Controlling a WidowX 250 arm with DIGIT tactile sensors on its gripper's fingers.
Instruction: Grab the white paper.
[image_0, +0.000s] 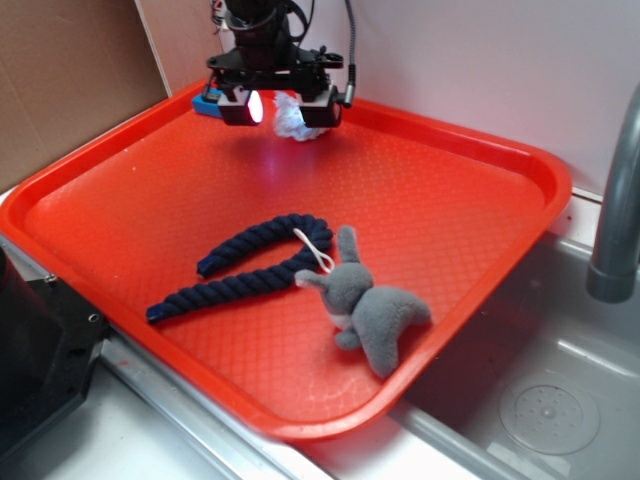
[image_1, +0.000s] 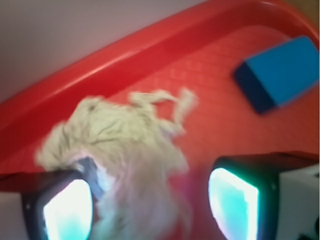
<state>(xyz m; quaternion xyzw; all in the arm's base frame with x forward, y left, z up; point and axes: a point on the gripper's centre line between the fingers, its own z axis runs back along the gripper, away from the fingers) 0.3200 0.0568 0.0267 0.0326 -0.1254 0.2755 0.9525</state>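
The white paper (image_0: 291, 119) is a crumpled wad at the back of the red tray (image_0: 430, 200), close to its far rim. My gripper (image_0: 283, 112) hangs over it, open, with a finger on each side. In the wrist view the white paper (image_1: 125, 145) fills the space between the fingers of my gripper (image_1: 150, 205) and lies against the left pad (image_1: 67, 210). A strip of red tray shows between the paper and the right pad (image_1: 232, 200). The lower part of the wad is blurred.
A blue block (image_0: 208, 101) (image_1: 280, 72) lies just left of the gripper by the rim. A dark blue rope (image_0: 250, 265) and a grey plush bunny (image_0: 372, 305) lie mid-tray. A metal sink with a faucet (image_0: 615, 200) stands at the right, cardboard (image_0: 70, 80) at the back left.
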